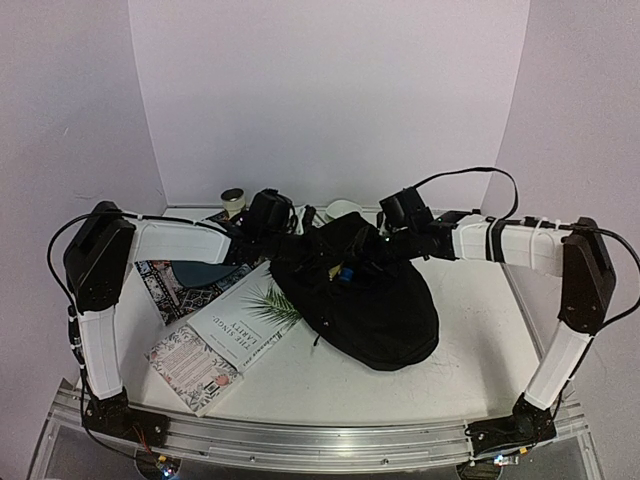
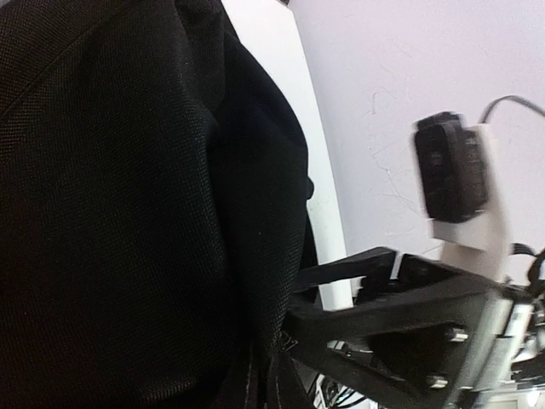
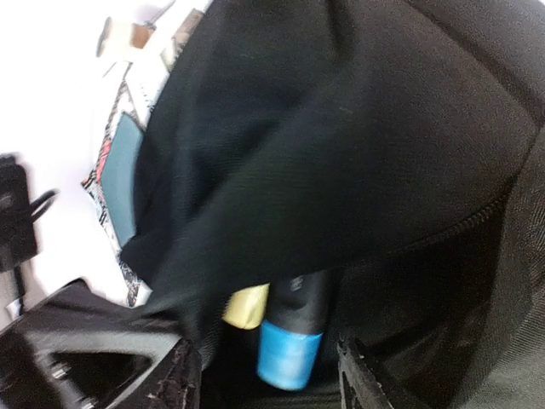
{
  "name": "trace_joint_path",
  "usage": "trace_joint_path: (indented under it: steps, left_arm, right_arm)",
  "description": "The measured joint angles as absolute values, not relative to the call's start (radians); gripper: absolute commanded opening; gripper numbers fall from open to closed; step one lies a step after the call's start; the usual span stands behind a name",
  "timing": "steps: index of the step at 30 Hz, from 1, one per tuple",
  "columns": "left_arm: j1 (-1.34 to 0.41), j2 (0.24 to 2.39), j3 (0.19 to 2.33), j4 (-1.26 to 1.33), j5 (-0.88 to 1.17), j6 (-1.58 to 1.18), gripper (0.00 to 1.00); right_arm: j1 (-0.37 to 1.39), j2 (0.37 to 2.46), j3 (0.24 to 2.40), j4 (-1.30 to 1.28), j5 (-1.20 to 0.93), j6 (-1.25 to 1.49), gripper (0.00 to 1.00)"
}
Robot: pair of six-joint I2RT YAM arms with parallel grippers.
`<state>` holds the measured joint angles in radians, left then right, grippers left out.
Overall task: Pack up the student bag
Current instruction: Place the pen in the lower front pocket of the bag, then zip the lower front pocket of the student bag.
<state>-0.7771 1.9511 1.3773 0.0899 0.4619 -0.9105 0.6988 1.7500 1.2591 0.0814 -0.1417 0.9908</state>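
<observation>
The right gripper [image 3: 268, 356] has its two fingers spread, one on each side of the mouth of the student bag [image 1: 372, 300], a large black backpack of soft woven fabric, and they grip nothing. Just beyond them, inside the opening under a drooping fold, lie one black cylinder with a bright blue end [image 3: 291, 341] and one pale yellow thing [image 3: 247, 308] touching its left side. The yellow thing's shape is mostly hidden. A toothed zip line [image 3: 464, 228] runs along the opening's right edge. The left gripper [image 2: 294, 311] has its fingers pressed together against the bag's grainy cloth at the bag's far-left top. Whether a fold is caught between them I cannot tell. The bag lies at the middle of the white table [image 1: 480, 350], with its rounded bulk toward the near right and its far edge raised between the two grippers. Bare tabletop shows near and right of the bag, up to the ribbed metal rail [image 1: 320, 438] along the near edge. Reaching the bag's left edge lies a white book cover printed with a green palm leaf [image 1: 245, 318], and against its near-left edge is a floral cover [image 1: 195, 367]. Whether these are one book or two, I cannot tell. Farther left is one patterned mat [image 1: 160, 290] carrying one dark teal plate [image 1: 197, 272]. One small jar or cup stands at the table's far edge.
</observation>
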Motion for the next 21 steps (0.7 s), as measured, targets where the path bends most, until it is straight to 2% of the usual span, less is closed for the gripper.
trace_joint_path:
  steps: [12,21]
  left_arm:
    - [-0.778,1.882,1.378,-0.063,0.393,-0.775,0.51]
    - [-0.763,1.709,1.268,-0.079,0.362,-0.762,0.63]
  right_arm:
    - [0.756,1.656,1.299,-0.073,-0.077,0.736,0.6]
    - [0.919,1.67,1.463,-0.246,0.055,0.572,0.65]
